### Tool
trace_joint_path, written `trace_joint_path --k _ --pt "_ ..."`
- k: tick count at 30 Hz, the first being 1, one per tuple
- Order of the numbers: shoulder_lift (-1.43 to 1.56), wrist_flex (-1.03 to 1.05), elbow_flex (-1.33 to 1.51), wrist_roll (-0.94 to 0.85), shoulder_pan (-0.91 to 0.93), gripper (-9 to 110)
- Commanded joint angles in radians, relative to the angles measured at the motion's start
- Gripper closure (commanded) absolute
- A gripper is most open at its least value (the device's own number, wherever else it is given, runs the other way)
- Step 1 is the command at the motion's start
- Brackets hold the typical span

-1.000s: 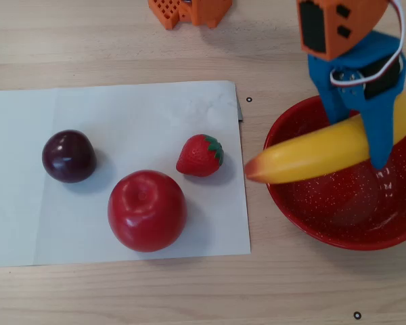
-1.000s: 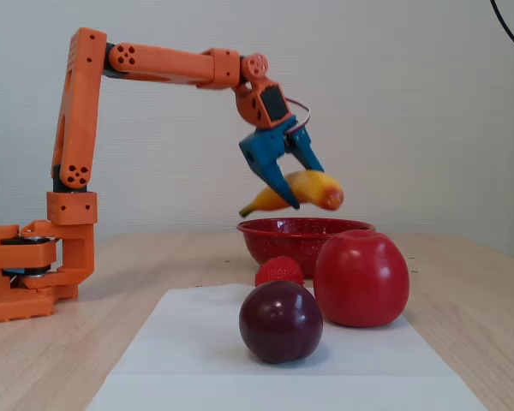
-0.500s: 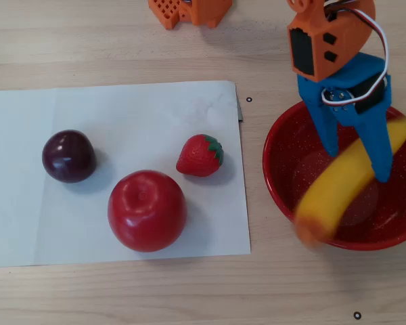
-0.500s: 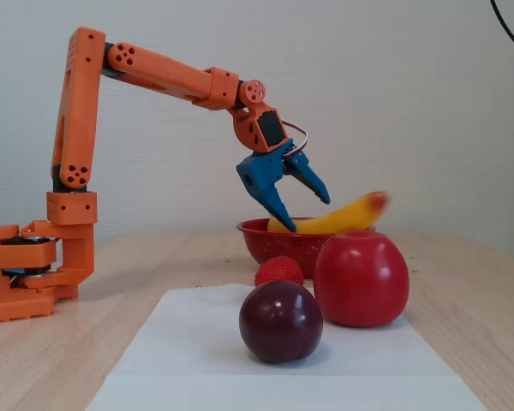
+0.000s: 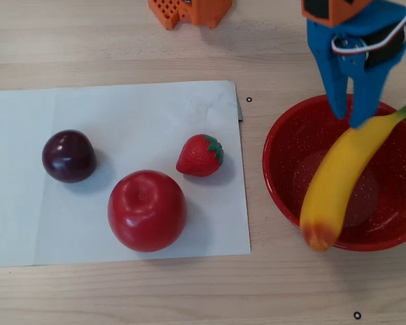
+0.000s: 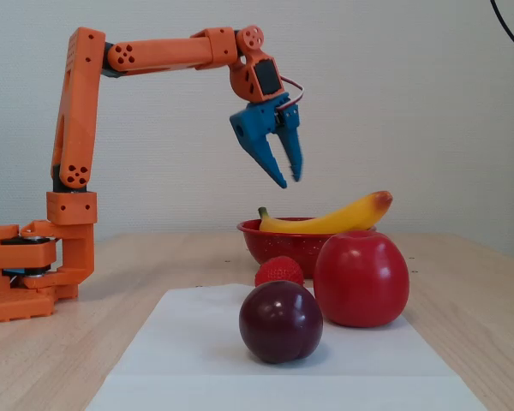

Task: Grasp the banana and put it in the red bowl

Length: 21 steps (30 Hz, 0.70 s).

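Bench: light wood, with a white paper sheet across the left side in the overhead view.

Red bowl: sits right of the sheet, wide and glossy. I judge the glaze slick.

Apple: near edge of the sheet, well apart from the bowl. Not my concern.

Banana: lies across the bowl, green stem tip at the far-right rim, orange-red end poking out over the near rim. The fixed view shows it riding high, propped on the rim rather than down in the hollow. It looks like smooth rigid toy plastic, so I judge it light, stiff and slippery, not fragile. The curve means it can roll or pivot if nudged at an end. If it needs reseating, I'd take it at mid-length, across the narrow width, where the body is thickest and balance is best. Ends taper and would squirt out.

Plum: left on the sheet. Strawberry: between plum and bowl.

My fingers: empty and parted, holding nothing. In the fixed view they hang above the bowl's far-left side, clear of the banana.
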Motion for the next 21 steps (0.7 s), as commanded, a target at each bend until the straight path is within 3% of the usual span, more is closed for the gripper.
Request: trace_joint_path --k 1,13,21 --pt "0.14 0.081 -0.121 -0.034 -0.02 101" --pt "0.337 0.35 -0.144 -0.064 -0.195 101" --pt "0.574 0.348 0.057 -0.034 -0.348 101"
